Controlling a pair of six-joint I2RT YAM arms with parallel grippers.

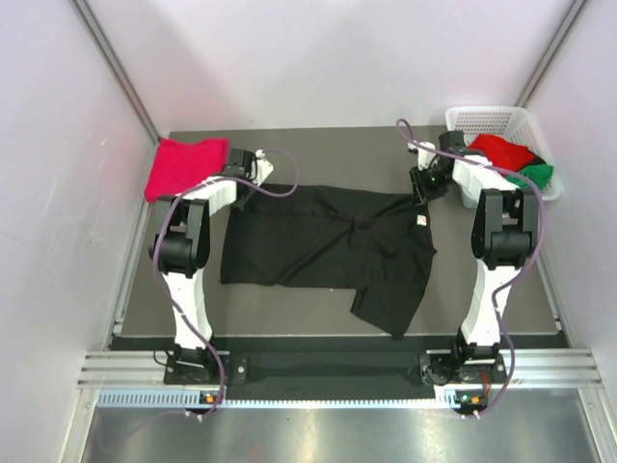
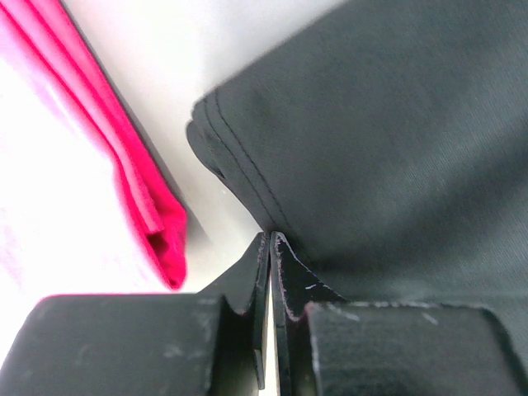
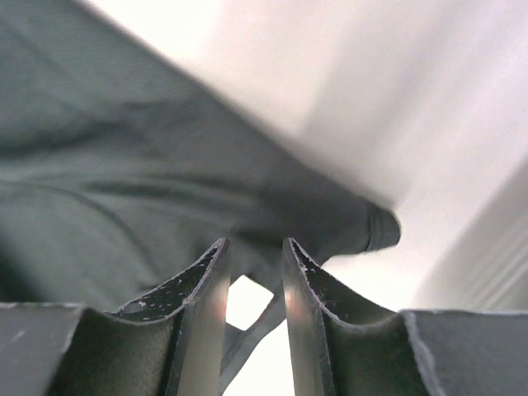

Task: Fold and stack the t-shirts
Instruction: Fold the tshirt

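A black t-shirt (image 1: pixel 328 246) lies spread on the dark mat, its small white tag (image 1: pixel 420 220) near the right shoulder. My left gripper (image 1: pixel 262 180) is at its far left corner. In the left wrist view the jaws (image 2: pixel 271 235) are pressed almost together, their tips pinching the shirt's stitched hem (image 2: pixel 247 186). My right gripper (image 1: pixel 421 188) is at the far right corner. Its jaws (image 3: pixel 254 243) stand apart, with black cloth (image 3: pixel 124 181) just beyond the tips and a strip of it running between them. A folded crimson-pink t-shirt (image 1: pixel 185 166) lies at the far left, also in the left wrist view (image 2: pixel 140 181).
A white mesh basket (image 1: pixel 501 121) at the far right holds a red t-shirt (image 1: pixel 501 149) and a green one (image 1: pixel 535 174). Grey walls close in the sides and back. The mat's near edge (image 1: pixel 328 336) runs in front of the arm bases.
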